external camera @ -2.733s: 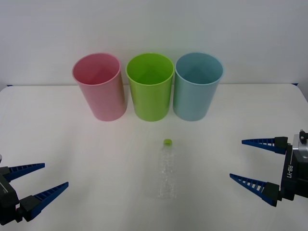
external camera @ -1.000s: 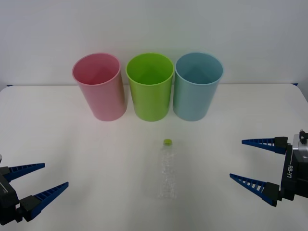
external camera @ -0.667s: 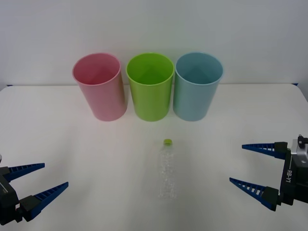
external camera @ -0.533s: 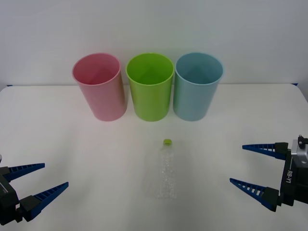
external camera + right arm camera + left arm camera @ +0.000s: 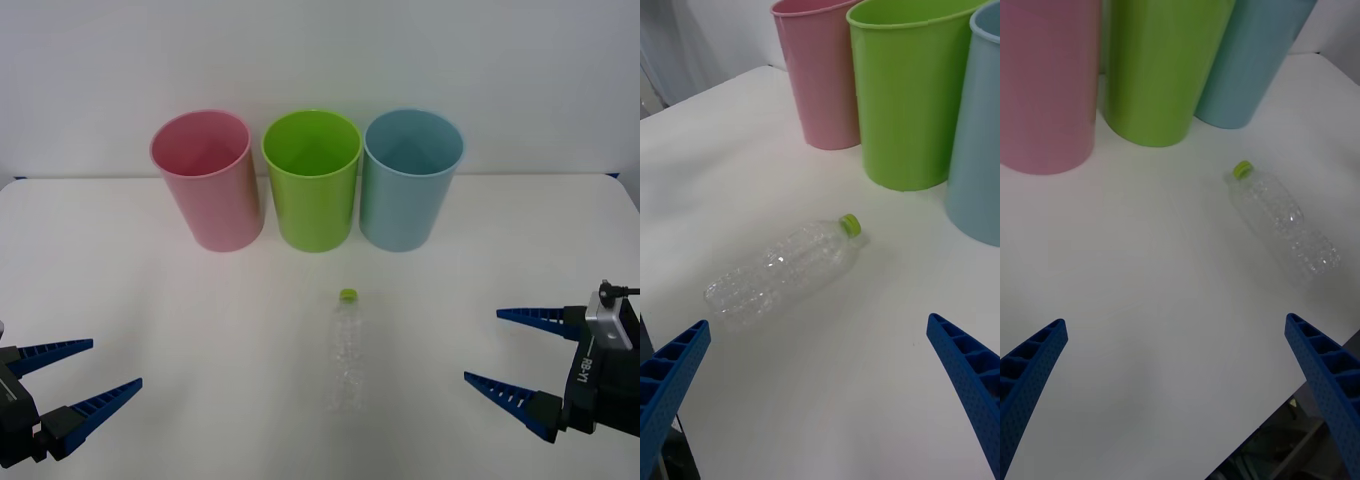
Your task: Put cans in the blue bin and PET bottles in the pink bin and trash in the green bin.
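A clear crinkled PET bottle with a yellow-green cap lies on the white table, cap toward the bins. At the back stand the pink bin, the green bin and the blue bin in a row. My right gripper hovers open to the right of the bottle, fingers pointing at it. Open too, my left gripper waits at the near left corner, empty.
The white table stretches bare between the bottle and each gripper. Its near edge lies just behind both grippers. A white wall rises behind the bins.
My right gripper has shifted lower and slightly left, closer to the bottle, and tilted. The left gripper, the bottle and the bins have stayed put.
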Controlling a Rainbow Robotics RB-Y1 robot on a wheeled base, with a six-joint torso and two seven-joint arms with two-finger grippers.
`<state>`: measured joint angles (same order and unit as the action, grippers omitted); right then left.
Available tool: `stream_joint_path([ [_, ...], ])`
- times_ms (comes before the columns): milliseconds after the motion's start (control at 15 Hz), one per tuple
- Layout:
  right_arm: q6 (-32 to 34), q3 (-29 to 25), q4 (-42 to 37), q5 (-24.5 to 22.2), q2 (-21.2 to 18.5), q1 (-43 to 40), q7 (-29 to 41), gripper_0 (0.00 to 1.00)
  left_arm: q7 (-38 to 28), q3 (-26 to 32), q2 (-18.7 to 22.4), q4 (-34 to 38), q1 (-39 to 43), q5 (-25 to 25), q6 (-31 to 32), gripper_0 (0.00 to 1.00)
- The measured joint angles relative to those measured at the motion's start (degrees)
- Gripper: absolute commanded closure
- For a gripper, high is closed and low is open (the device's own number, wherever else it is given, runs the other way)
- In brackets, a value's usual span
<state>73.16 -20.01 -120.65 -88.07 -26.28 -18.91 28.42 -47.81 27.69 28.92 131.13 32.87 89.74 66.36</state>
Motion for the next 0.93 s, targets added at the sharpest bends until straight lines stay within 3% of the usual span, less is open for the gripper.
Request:
stream_joint_path([
  [600,-11.55,7.44,-5.41,-9.71,0.00,-4.35,16.85,0.00,0.00,0.00,0.00,0.00,0.00,0.00,0.00,0.00],
  [933,-12.17,9.42,-9.00,-21.03,0.01,-4.28,27.83,0.00,0.00,0.00,0.00,0.00,0.00,0.00,0.00,0.00],
])
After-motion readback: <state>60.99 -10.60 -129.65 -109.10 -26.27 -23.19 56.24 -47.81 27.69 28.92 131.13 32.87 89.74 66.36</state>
